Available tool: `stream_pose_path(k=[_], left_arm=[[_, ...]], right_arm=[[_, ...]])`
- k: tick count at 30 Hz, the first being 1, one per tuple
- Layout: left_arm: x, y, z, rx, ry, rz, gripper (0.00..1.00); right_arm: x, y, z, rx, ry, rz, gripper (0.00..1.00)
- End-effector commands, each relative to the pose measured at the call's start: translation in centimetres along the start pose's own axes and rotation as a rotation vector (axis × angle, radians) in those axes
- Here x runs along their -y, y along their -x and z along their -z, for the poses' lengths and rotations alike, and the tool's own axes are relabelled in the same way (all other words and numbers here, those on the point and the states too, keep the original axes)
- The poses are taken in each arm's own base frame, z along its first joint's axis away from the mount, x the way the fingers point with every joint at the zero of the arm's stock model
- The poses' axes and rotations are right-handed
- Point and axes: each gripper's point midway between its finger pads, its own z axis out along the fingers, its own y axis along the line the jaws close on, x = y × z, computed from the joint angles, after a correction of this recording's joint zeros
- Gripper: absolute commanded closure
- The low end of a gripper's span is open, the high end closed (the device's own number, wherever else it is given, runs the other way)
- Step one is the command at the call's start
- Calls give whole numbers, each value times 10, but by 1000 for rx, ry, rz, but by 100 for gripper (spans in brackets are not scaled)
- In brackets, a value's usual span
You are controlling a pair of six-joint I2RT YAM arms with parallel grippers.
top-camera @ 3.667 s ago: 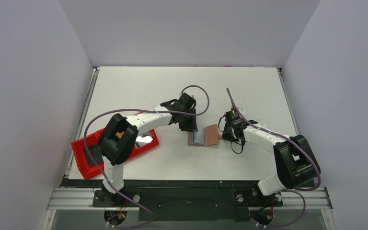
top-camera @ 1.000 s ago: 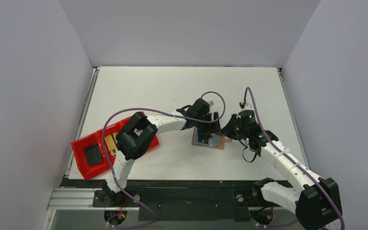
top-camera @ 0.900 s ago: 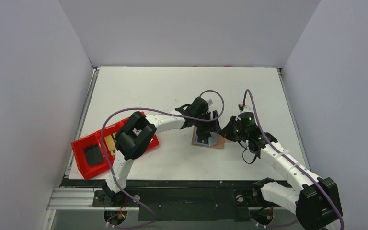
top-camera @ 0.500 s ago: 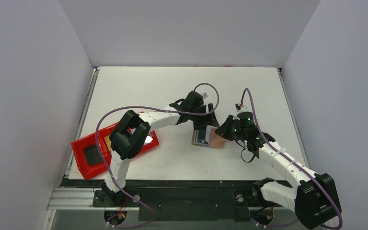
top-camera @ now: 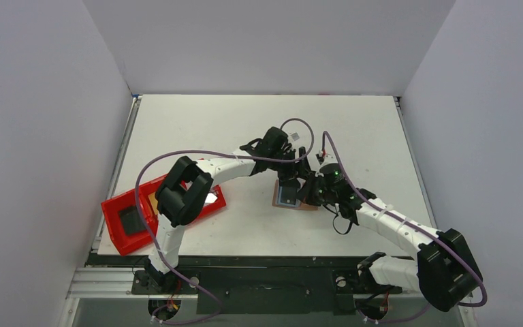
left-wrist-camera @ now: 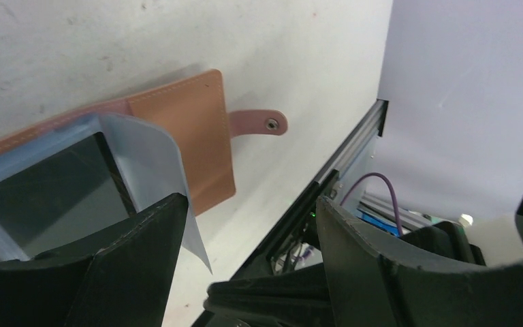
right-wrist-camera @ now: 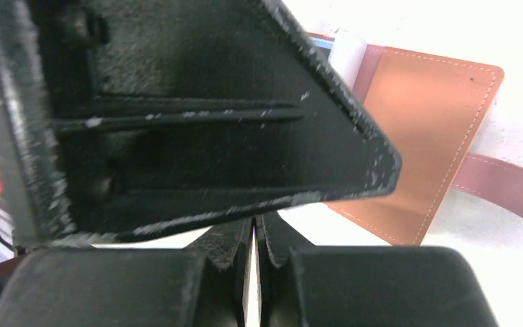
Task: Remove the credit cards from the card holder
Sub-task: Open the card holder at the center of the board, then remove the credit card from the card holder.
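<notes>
Table point(top-camera: 197, 122) centre: tan card holder point(left-wrist-camera: 191, 136) lies open, pale-blue inside up; left gripper point(left-wrist-camera: 252, 211) spread, right gripper point(right-wrist-camera: 254, 235) pressed together.

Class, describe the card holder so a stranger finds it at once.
On the white table, look right of the red plastic tray. There lies an open tan-brown leather bifold card holder, pale blue-grey inside. Unlike the tray's flat black pouch, it has a snap tab.
</notes>
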Motion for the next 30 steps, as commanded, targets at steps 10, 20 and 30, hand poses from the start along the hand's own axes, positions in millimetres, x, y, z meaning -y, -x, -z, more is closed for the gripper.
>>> stream_pose_path(k=[10,20,30], left_arm=[[34,2,5,-43,-149,19,33],[14,11,20,10,-80,19,33],[-32,21,42,93,120,-43,33]], right_arm=[[11,19,-14,110,-110,65,100],[53,10,-22,99,-188,-43,100],[49,6,-43,28,-86,-146,100]])
